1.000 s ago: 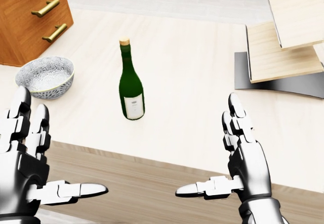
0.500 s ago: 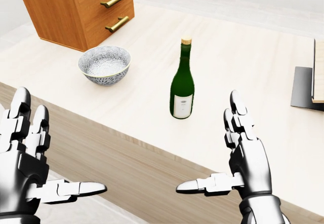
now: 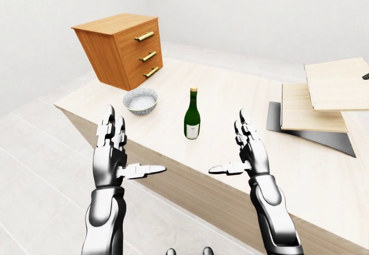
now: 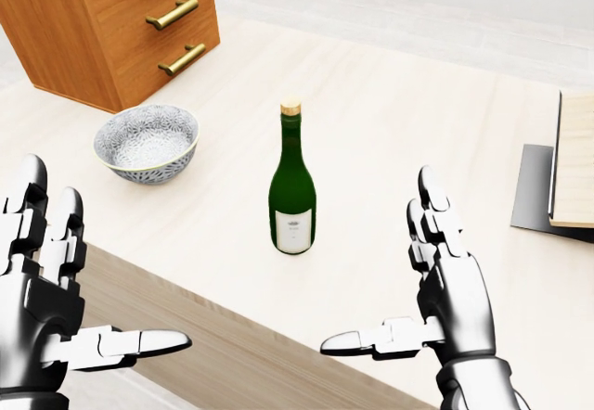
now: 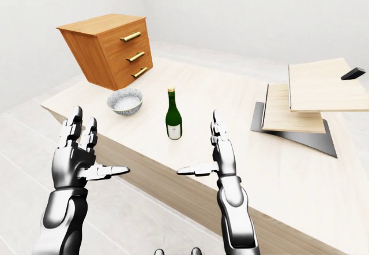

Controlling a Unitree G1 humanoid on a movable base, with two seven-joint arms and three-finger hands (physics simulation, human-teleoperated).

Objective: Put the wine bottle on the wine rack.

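On the pale desk [image 4: 399, 104] the glass wine bottle [image 4: 292, 187] stood mid-frame, probably heavy and slippery, so I planned gripping its body, left hand [image 4: 42, 289] and right hand [image 4: 436, 289] both spread empty.

Both arms reach forward at the bottom of the head view, the left hand [image 4: 42, 289] and right hand [image 4: 444, 289] raised with palms facing each other, fingers spread upright, thumbs pointing inward, holding nothing.
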